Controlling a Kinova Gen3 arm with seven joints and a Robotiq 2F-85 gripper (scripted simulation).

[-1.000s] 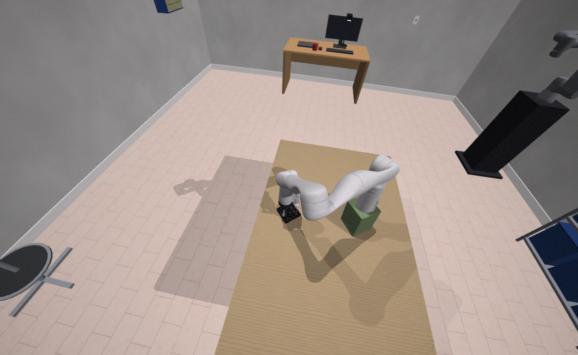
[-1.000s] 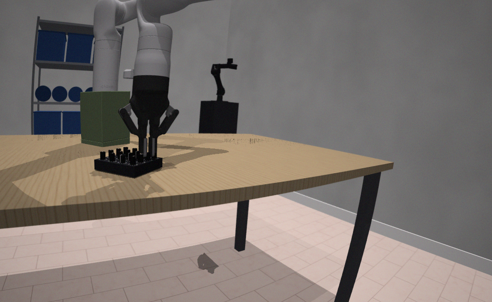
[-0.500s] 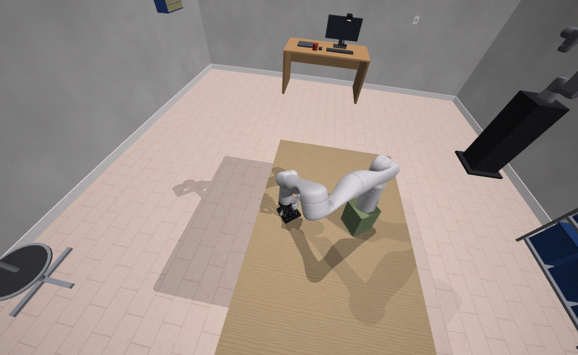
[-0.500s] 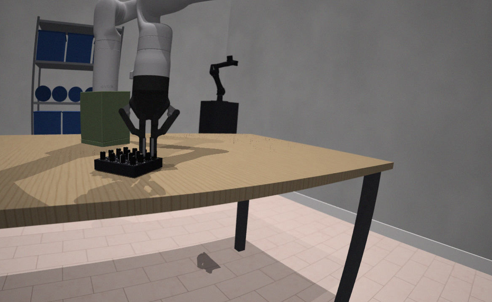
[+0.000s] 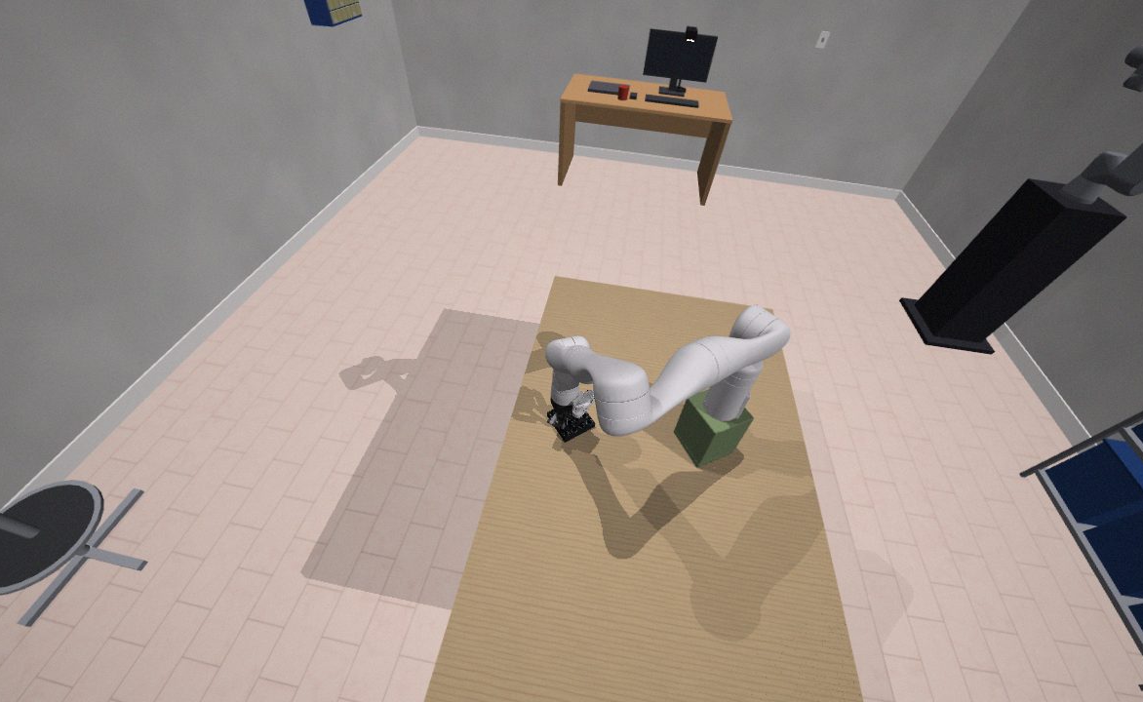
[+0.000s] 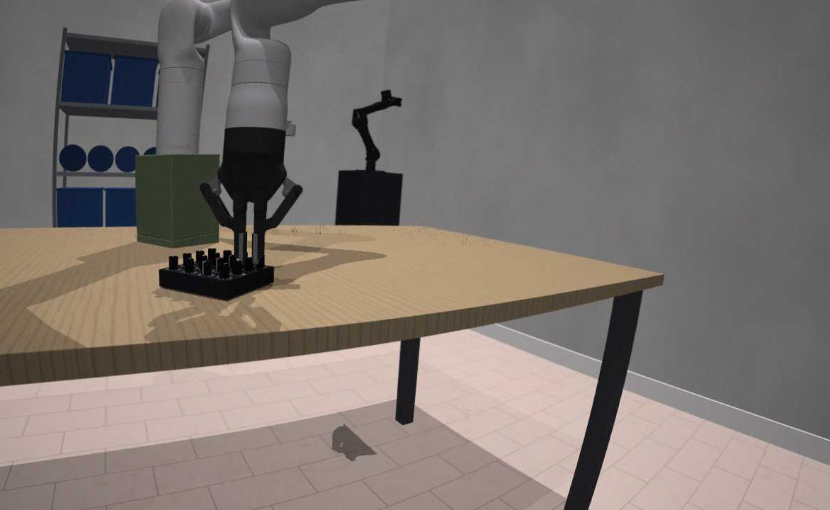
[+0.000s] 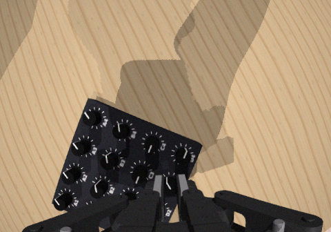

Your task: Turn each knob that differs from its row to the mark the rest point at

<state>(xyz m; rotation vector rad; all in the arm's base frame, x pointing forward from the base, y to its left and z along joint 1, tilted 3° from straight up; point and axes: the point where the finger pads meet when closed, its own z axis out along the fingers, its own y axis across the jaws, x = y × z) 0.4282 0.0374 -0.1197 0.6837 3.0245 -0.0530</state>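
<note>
One low black knob box (image 5: 567,436) (image 6: 196,285) (image 7: 174,138) stands on the pale wooden table (image 5: 646,567) (image 6: 469,285) (image 7: 276,104), near the green base block (image 5: 701,449) (image 6: 177,202). From it the light grey jointed arm (image 5: 697,370) (image 6: 256,82) reaches over. We see the black two-finger gripper (image 5: 563,409) (image 6: 249,253) (image 7: 170,186) pointing down, its jaws clenched around the round black knob D3 (image 7: 169,186), a pale pad at each side.

In the wrist view, we find the white lines of knobs A4 (image 7: 92,118), A3 (image 7: 81,147), A2 (image 7: 72,174) and A1 (image 7: 63,200) leaning to the upper left. Knobs C4 (image 7: 152,143) and C3 (image 7: 140,172) have lines running down and slightly left, while knob D4 (image 7: 183,154) has its line toward the upper right. The fingers partly cover the nearer knobs, so perhaps we cannot judge those fairly.
</note>
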